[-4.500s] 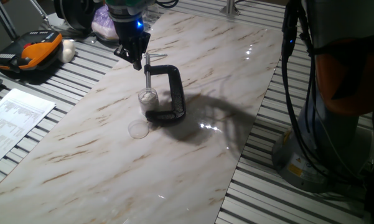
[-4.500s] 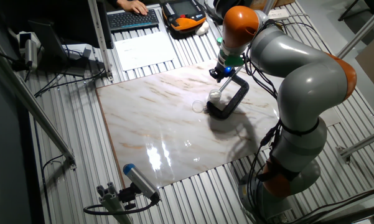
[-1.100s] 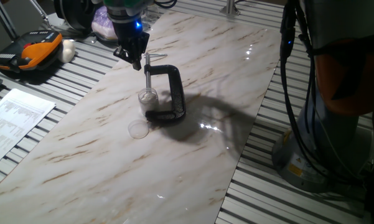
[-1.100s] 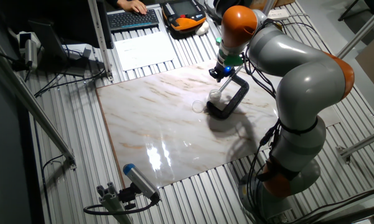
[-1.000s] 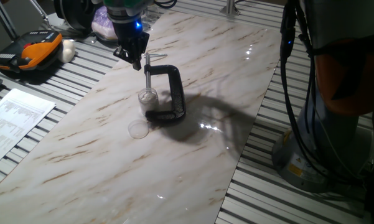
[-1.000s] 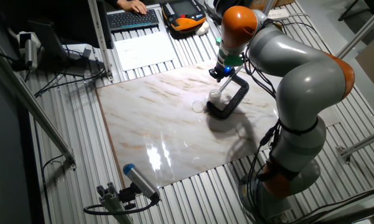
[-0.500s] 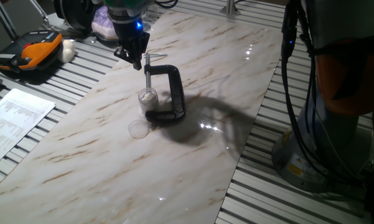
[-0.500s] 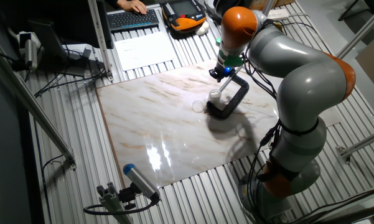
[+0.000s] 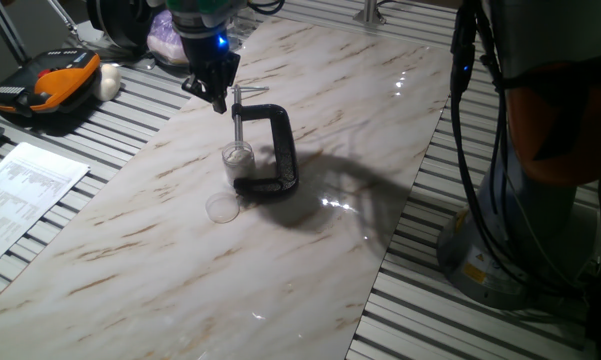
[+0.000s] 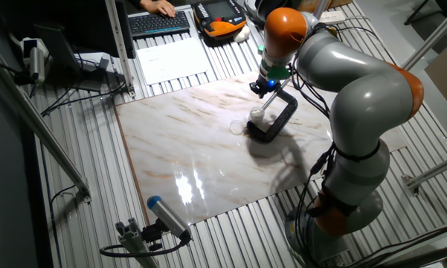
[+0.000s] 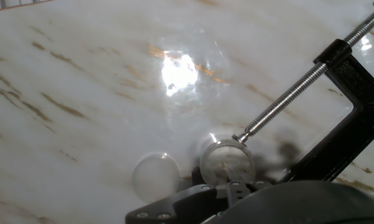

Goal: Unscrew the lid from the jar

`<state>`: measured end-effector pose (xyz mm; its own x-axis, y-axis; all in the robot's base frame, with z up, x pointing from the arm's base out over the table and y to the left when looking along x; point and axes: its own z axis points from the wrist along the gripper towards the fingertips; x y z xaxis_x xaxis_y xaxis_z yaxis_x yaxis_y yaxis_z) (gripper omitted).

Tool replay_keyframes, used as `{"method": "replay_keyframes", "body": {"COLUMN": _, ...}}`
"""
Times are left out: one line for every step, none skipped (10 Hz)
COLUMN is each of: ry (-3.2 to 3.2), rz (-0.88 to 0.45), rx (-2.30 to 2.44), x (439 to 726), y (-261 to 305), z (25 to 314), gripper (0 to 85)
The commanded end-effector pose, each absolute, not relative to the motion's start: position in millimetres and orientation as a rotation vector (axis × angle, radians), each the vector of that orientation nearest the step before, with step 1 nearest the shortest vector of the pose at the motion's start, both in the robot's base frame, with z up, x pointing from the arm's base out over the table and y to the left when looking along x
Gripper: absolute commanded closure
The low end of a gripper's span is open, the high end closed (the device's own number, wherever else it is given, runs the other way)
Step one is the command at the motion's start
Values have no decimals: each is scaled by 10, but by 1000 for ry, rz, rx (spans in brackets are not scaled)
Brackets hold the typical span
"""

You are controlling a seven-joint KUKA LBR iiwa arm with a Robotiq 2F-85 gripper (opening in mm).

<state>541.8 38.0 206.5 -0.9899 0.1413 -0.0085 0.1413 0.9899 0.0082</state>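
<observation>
end effector (image 9: 219,100): we see it hovering above the top of the clamp screw, touching nothing; the fingers are together
jar (image 9: 238,163): upright on the desk (image 9: 320,120), pinned under the screw of the black C-clamp (image 9: 276,150)
lid (image 9: 222,208): we see it off the jar, flat on the desk just beside it, on the side away from the clamp's frame
</observation>
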Motion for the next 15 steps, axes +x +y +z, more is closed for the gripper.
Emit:
{"method": "replay_keyframes", "body": {"ry": 3125, "rz": 9, "rx": 220, "x": 5416, "y": 380, "z": 2066, "gripper": 850}}
{"method": "replay_keyframes", "body": {"ry": 3125, "rz": 9, "rx": 220, "x": 5418, "y": 381, "z": 2064, "gripper": 850}}
{"method": "replay_keyframes", "body": {"ry": 3122, "rz": 9, "rx": 220, "x": 5417, "y": 381, "z": 2063, "gripper": 850}}
{"method": "replay_keyframes", "body": {"ry": 3120, "rz": 9, "rx": 217, "x": 5417, "y": 381, "z": 2064, "gripper": 850}}
{"method": "replay_keyframes", "body": {"ry": 3120, "rz": 9, "rx": 217, "x": 5417, "y": 381, "z": 2063, "gripper": 850}}
{"method": "replay_keyframes", "body": {"ry": 3120, "rz": 9, "rx": 217, "x": 5416, "y": 384, "z": 2062, "gripper": 850}}
{"method": "replay_keyframes", "body": {"ry": 3120, "rz": 9, "rx": 217, "x": 5416, "y": 382, "z": 2058, "gripper": 850}}
{"method": "replay_keyframes", "body": {"ry": 3121, "rz": 11, "rx": 217, "x": 5417, "y": 372, "z": 2054, "gripper": 850}}
{"method": "replay_keyframes", "body": {"ry": 3119, "rz": 13, "rx": 212, "x": 5422, "y": 360, "z": 2047, "gripper": 850}}
{"method": "replay_keyframes", "body": {"ry": 3118, "rz": 13, "rx": 210, "x": 5427, "y": 356, "z": 2041, "gripper": 850}}
{"method": "replay_keyframes", "body": {"ry": 3117, "rz": 15, "rx": 210, "x": 5430, "y": 353, "z": 2038, "gripper": 850}}
{"method": "replay_keyframes", "body": {"ry": 3117, "rz": 15, "rx": 210, "x": 5429, "y": 354, "z": 2039, "gripper": 850}}
{"method": "replay_keyframes", "body": {"ry": 3117, "rz": 13, "rx": 210, "x": 5429, "y": 354, "z": 2039, "gripper": 850}}
{"method": "replay_keyframes", "body": {"ry": 3115, "rz": 13, "rx": 207, "x": 5428, "y": 354, "z": 2041, "gripper": 850}}
{"method": "replay_keyframes", "body": {"ry": 3115, "rz": 10, "rx": 205, "x": 5428, "y": 354, "z": 2041, "gripper": 850}}
